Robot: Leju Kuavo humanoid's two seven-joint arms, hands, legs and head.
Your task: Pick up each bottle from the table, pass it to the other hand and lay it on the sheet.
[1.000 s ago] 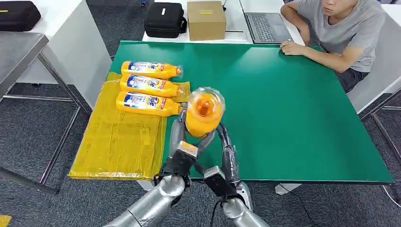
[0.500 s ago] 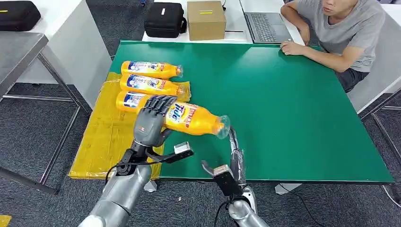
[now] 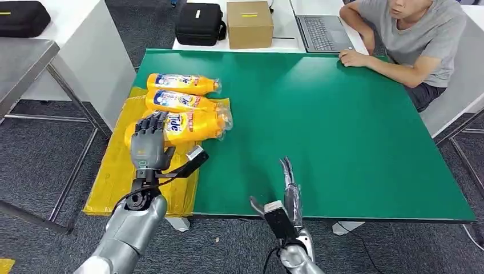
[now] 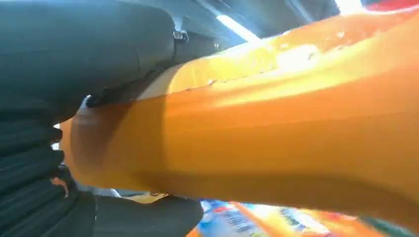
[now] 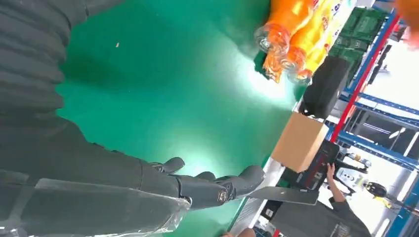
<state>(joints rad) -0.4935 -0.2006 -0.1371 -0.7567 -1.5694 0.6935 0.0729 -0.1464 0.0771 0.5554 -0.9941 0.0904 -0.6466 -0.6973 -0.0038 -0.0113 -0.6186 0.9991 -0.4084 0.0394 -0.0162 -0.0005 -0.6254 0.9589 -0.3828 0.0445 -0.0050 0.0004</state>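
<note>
The handover is finished and the placing has begun. A second ago both hands met around an upright orange detergent bottle near the front middle of the green tabletop (image 3: 354, 131); half a second ago the left hand alone carried it, tipped on its side, leftward. Now the left hand (image 3: 149, 144) holds that bottle (image 3: 191, 126) lying flat, its cap pointing right, over the far part of the yellow sheet (image 3: 145, 182), which hangs over the tabletop's left edge. The fingers are wrapped round the bottle's base end, and the left wrist view confirms the grip, with the orange body pressed against the dark palm. The bottle sits just near of the second bottle (image 3: 182, 101), roughly where a third bottle lay earlier; that one is hidden by the hand and the carried bottle, so I cannot tell whether the two touch or whether the held bottle is resting on anything. The far bottle (image 3: 181, 83) lies unmoved. The right hand (image 3: 289, 185) has drawn back to the tabletop's near edge, fingers straight and together, empty. No bottle is left on the bare green surface, so my judgement is that this is the last one, with only lowering and release remaining. A person sits at the far right corner, a forearm (image 3: 365, 57) on the tabletop.
</note>
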